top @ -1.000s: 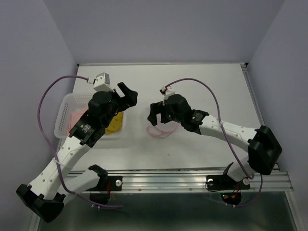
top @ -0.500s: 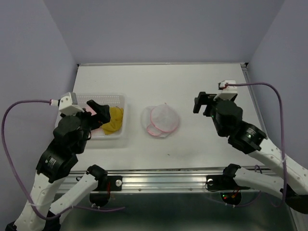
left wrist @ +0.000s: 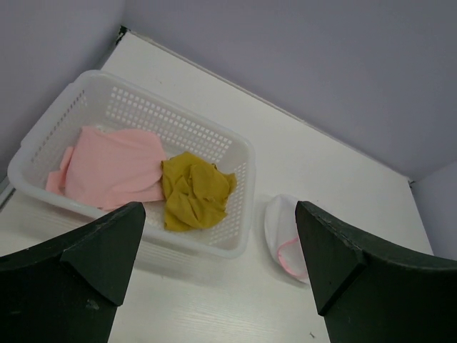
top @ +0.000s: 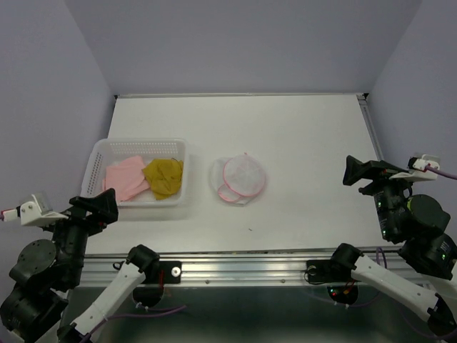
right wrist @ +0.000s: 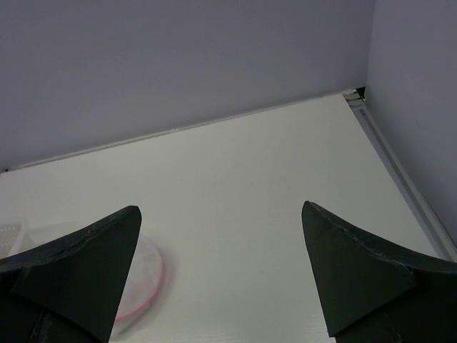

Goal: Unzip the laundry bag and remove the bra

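Both arms are raised high at the near edge, well apart from the work. The left gripper [top: 95, 207] and the right gripper [top: 362, 171] each have their fingers spread wide with nothing between them. The laundry bag [top: 238, 179] lies alone on the white table [top: 300, 128], just to the right of the plastic basket [top: 95, 152] and not touching it. The trouble I'd expect is that the pouch is light and nothing pins it. If one gripper tugs the pink zipper trim without the other holding the mesh, the whole bag will likely slide instead of opening. Fingers could also snag the mesh. I can't make out the zipper pull in any view, so a reach for it would be half blind. Only the overhead view shows the whole bag, with a paler flap at its left. The left wrist camera gives the best look at the pink cloth [left wrist: 107, 168] and mustard cloth [left wrist: 194, 194] in the basket, but catches only part of the bag. The right wrist camera sees little but bare table and a sliver of the bag.
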### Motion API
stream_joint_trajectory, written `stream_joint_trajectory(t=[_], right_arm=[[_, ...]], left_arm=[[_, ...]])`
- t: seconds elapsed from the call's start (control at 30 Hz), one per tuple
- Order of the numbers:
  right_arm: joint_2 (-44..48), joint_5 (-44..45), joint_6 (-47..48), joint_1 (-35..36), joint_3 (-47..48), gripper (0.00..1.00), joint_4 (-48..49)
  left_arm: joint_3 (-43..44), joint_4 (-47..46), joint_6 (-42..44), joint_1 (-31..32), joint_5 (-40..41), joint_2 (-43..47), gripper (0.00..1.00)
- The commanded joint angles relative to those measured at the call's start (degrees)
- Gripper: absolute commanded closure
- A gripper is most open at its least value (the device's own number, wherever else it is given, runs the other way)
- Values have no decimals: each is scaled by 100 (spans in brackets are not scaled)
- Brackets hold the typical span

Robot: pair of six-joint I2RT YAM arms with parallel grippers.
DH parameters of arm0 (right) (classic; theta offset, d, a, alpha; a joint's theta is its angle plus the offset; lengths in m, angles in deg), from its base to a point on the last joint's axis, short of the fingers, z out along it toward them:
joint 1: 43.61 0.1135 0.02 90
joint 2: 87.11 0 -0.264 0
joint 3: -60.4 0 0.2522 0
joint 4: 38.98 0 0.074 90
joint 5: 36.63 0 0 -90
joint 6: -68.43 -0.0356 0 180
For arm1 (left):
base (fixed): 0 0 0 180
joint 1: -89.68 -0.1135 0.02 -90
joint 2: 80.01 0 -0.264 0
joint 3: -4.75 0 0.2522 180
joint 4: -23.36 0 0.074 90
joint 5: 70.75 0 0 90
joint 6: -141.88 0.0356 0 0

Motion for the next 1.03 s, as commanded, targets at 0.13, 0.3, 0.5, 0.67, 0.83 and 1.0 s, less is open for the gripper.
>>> stream_joint_trajectory(t=[0.13, 0.3, 0.5, 0.67, 0.83, 1.0], right_arm=[[482, 75, 236, -22, -175, 0, -195], [579, 57, 253, -22, -157, 0, -195], [501, 49, 333, -22, -219, 0, -125], [421, -4, 359, -22, -245, 0, -63], [351, -57, 446, -22, -184, 0, 51], [395, -118, 403, -22, -210, 0, 113]], left_arm=[[345, 609, -182, 102, 512, 462, 1], [151, 899, -437, 226, 565, 717, 1], [11, 1014, -656, 392, 662, 850, 1], [19, 1005, -806, 489, 662, 902, 1], [-68, 1006, -833, 533, 706, 929, 1], [-156, 1006, -894, 630, 758, 850, 1]])
